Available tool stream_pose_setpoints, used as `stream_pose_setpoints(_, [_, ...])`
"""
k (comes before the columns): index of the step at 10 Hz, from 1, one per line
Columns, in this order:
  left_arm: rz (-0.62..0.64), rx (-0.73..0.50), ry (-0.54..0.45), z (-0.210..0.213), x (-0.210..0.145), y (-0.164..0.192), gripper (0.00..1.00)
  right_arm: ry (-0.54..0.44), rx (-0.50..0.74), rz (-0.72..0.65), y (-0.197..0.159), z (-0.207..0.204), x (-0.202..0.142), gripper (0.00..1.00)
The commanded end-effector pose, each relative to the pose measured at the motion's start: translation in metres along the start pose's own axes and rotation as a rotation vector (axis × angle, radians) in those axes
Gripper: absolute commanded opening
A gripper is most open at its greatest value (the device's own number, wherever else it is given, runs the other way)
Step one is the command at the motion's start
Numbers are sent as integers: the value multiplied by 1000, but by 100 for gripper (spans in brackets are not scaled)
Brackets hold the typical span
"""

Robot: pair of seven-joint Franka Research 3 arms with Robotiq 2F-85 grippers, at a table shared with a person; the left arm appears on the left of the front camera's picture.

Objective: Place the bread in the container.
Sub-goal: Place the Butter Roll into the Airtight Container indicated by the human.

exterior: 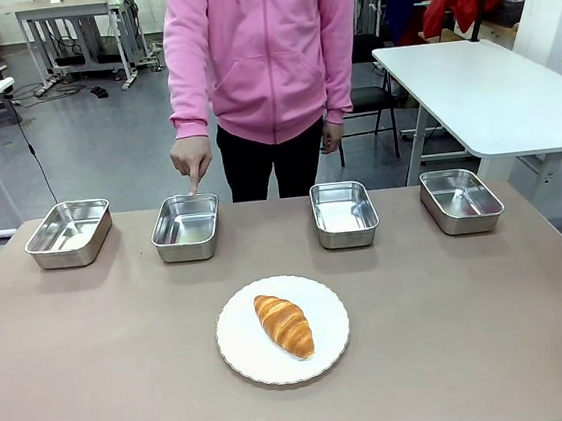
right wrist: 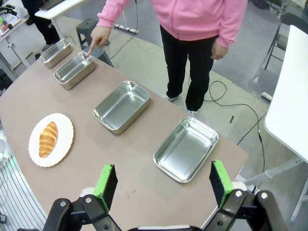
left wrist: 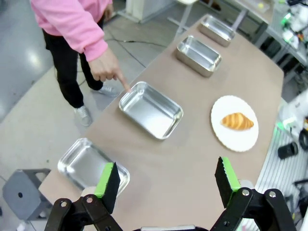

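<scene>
The bread (exterior: 284, 325), a golden-brown croissant, lies on a round white plate (exterior: 246, 360) near the table's front middle. Four steel trays stand in a row behind it. A person in a pink hoodie points a finger (exterior: 195, 184) at the far rim of the second tray from the left, the container (exterior: 185, 227). My left gripper (left wrist: 166, 175) hangs open high above the table's left end, with the pointed-at container (left wrist: 150, 109) and the bread (left wrist: 237, 121) beyond it. My right gripper (right wrist: 162, 179) is open too, high over the right end, nothing between its fingers.
Other like trays sit at the far left (exterior: 67, 233), right of centre (exterior: 344, 213) and far right (exterior: 460, 200). The person stands at the far edge. A white table (exterior: 489, 88) stands behind on the right. A grey stool (left wrist: 21, 195) is off the left end.
</scene>
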State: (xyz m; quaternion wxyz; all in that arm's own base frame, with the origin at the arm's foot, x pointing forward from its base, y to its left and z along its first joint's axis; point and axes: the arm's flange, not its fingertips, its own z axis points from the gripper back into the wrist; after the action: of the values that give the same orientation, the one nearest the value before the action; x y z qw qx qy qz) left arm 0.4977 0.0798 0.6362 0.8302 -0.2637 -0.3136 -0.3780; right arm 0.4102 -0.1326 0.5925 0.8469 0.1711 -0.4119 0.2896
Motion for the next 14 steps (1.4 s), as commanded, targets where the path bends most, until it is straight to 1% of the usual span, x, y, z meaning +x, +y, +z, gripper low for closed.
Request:
stream_pose_setpoints(1, [170, 55, 94, -61, 43, -30, 100, -25, 10, 15, -1, -1, -2, 100])
stream_pose_setpoints(2, [247, 95, 144, -103, 62, -50, 100, -25, 10, 15, -1, -1, -2, 100])
stream_pose_setpoints(3, [378, 148, 162, -147, 79, -72, 100, -25, 10, 15, -1, -1, -2, 100])
stream_pose_setpoints(4, [451, 141, 200, -186, 91, -92, 100, -25, 10, 15, -1, -1, -2, 100])
stream_pose_setpoints(5, [461, 136, 260, -220, 95, -107, 100, -25, 10, 15, -1, -1, -2, 100])
stream_pose_setpoints(6, [537, 189, 341, -267, 90, -121, 100, -25, 10, 15, -1, -1, -2, 100])
stream_pose_setpoints(7, [609, 266, 387, -305, 81, -129, 100, -25, 10, 15, -1, -1, -2, 100])
stream_pose_setpoints(8, [659, 317, 403, -332, 70, -137, 100, -25, 10, 15, -1, -1, -2, 100])
stream_pose_setpoints(9, [672, 329, 426, -345, 61, -144, 100, -25, 10, 15, -1, -1, -2, 100])
stream_pose_setpoints(10, [687, 264, 361, -332, 56, -139, 100, -25, 10, 15, -1, -1, -2, 100])
stream_pose_setpoints(11, [642, 295, 417, -348, 58, -142, 100, -25, 10, 15, -1, -1, -2, 100])
stream_pose_setpoints(14, [642, 295, 417, -348, 58, -142, 100, -25, 10, 15, -1, -1, -2, 100])
